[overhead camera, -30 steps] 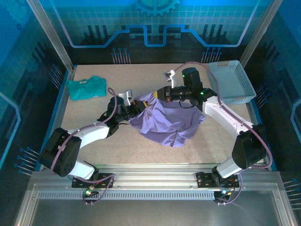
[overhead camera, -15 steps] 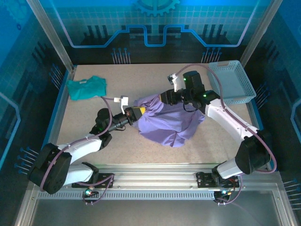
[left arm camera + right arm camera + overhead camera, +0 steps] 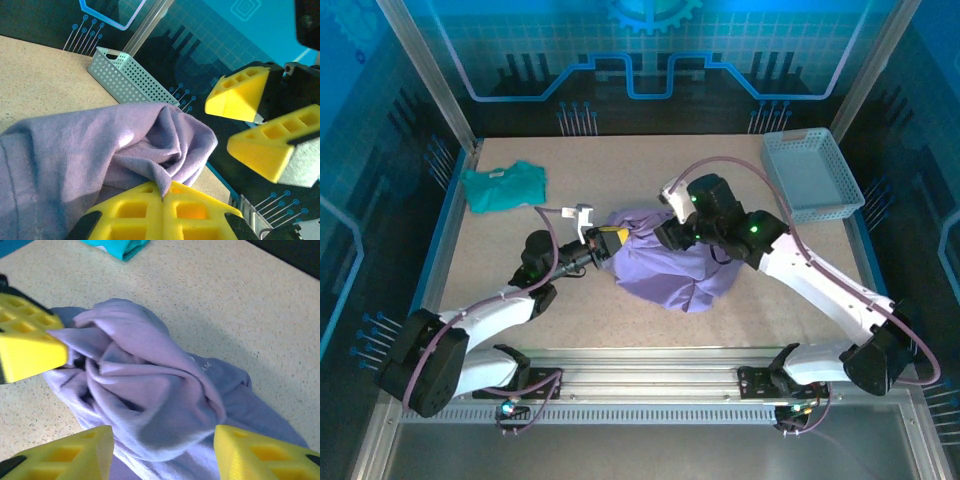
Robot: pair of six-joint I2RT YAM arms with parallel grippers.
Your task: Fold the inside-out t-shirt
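Observation:
The inside-out t-shirt (image 3: 675, 268) lies crumpled in a lavender heap at the middle of the table, with a bit of white lettering showing (image 3: 200, 363). My left gripper (image 3: 612, 239) is at the heap's left end, and its yellow jaws (image 3: 162, 192) are shut on a pinched fold of the fabric. My right gripper (image 3: 664, 236) hovers over the top of the heap. Its fingers (image 3: 65, 455) stand apart on either side of a twisted bunch of cloth (image 3: 150, 385) and do not grip it.
A folded teal shirt (image 3: 503, 186) lies at the far left of the table. A pale perforated basket (image 3: 812, 172) stands at the far right. The left gripper is at the heap's left end, and the right one is over its top middle.
My right gripper has opened, let go of the shirt and moved nearer over the heap. The left arm lifted its fold, then held still.

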